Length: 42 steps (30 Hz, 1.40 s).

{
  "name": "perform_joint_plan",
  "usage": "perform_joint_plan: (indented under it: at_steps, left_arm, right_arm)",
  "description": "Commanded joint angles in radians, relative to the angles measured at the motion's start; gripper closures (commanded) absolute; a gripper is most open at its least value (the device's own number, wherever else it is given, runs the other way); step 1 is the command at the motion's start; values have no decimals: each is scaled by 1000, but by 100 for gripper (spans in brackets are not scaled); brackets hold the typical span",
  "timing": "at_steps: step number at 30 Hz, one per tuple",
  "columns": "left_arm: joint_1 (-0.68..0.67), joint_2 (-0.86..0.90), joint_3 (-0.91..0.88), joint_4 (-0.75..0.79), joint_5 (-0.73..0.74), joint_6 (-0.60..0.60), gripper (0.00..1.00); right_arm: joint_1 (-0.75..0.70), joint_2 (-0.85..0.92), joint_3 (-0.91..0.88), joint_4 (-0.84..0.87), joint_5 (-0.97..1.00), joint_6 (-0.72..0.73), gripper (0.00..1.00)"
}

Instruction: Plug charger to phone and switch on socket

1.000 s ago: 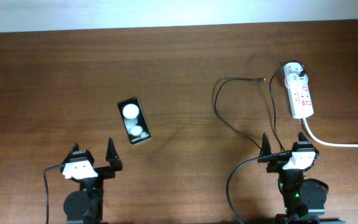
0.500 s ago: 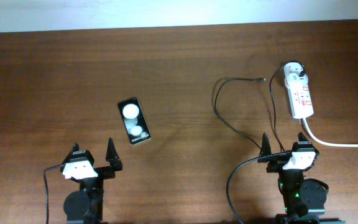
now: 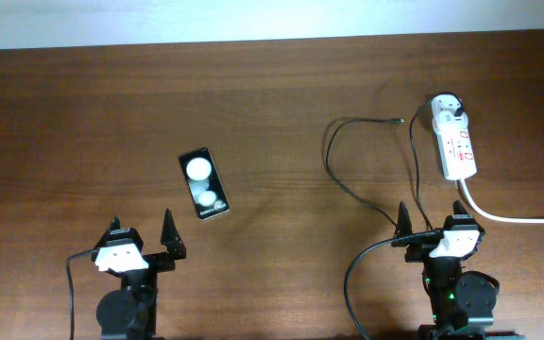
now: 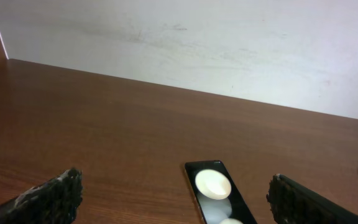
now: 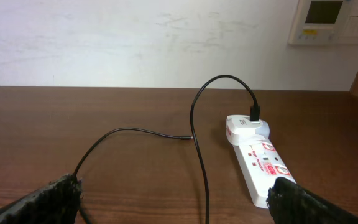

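Two grippers sit wide open near the 6 o'clock edge of the wooden table (image 3: 83, 123), and neither holds anything. In the overhead view, the left gripper (image 3: 142, 229) has its fingers spread well apart. The phone (image 3: 204, 184) lies flat on the wood at about 1 o'clock from it, near but not touching, its glossy face up with two round white reflections. In the left wrist view the phone lies between the two fingers and further out.

The right gripper (image 3: 433, 227) is spread just as wide. The socket (image 3: 454, 144) lies at about 1 o'clock from it, its long side running roughly 12 to 6 and its thick white cord leaving the near end toward 3 o'clock. The charger (image 3: 330, 166) has its white adapter seated in the socket's 12 o'clock end. Its black cable curves down toward the right gripper, then loops out to 10 o'clock. The small connector tip lies free on the wood just at 9 o'clock of the adapter, well apart from the phone.
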Motion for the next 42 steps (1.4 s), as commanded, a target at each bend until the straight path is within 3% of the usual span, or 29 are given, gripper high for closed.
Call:
perform_joint_plan:
  at_steps: [1,17,20,28,33,42]
  left_arm:
    - [2,0,-1,-6,3,16,1]
    - [2,0,-1,16,-65,16,1]
    - [2,0,-1,86,-65,16,1]
    - [2,0,-1,561,-65,16,1]
    - [2,0,3,776,-65,16,1]
    - [2,34,182,747,-100,16,1]
  right_arm:
    - [5,-10,-5,-4,-14,1,1]
    - [5,-10,-5,-4,-14,1,1]
    - [5,-10,-5,-4,-14,1,1]
    - [5,-8,-5,-4,-14,1,1]
    - [5,-8,-5,-4,-14,1,1]
    - [5,-8,-5,-4,-14,1,1]
